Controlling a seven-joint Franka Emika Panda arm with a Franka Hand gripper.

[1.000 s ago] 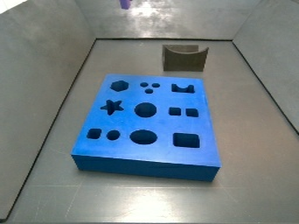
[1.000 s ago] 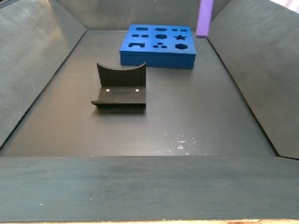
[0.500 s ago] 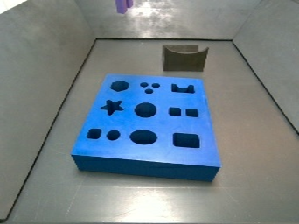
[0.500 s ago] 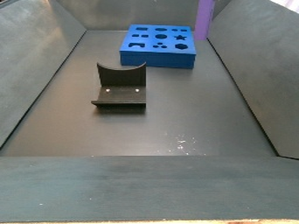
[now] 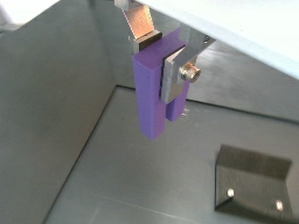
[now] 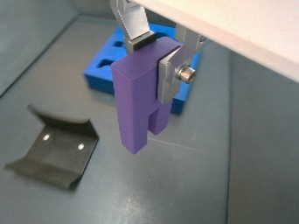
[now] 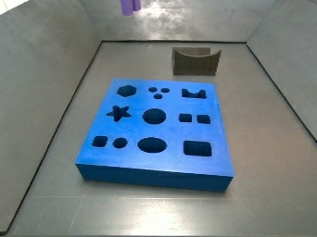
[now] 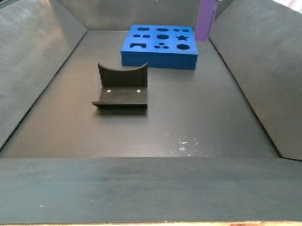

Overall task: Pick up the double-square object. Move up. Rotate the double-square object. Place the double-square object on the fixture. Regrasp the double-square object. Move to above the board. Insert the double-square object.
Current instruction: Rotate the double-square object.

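Board (image 7: 158, 128) first: the big blue slab with its dark cut-outs lies flat on the grey floor of the bin, and in a side view it sits at the far end (image 8: 163, 46). Well apart from it stands the fixture (image 8: 120, 86), the dark bracket with the curved dip in its top, open and unoccupied; both wrist views show it below and off to one side (image 5: 254, 178) (image 6: 52, 157).

High above all this, the gripper (image 6: 156, 54) is closed on the double-square object (image 6: 138, 101), its silver fingers (image 5: 174, 70) pinching the upper part of the purple block. The block hangs with its long axis pointing straight down from the jaws, notched two-prong end lowest (image 5: 156, 87). In the side views only a purple sliver shows at the upper edge (image 7: 130, 6) (image 8: 207, 18).

What the coming rotation probably turns on is that upright hang: the block clears the floor and both other pieces, and the fixture lies down and sideways from it, not beneath.
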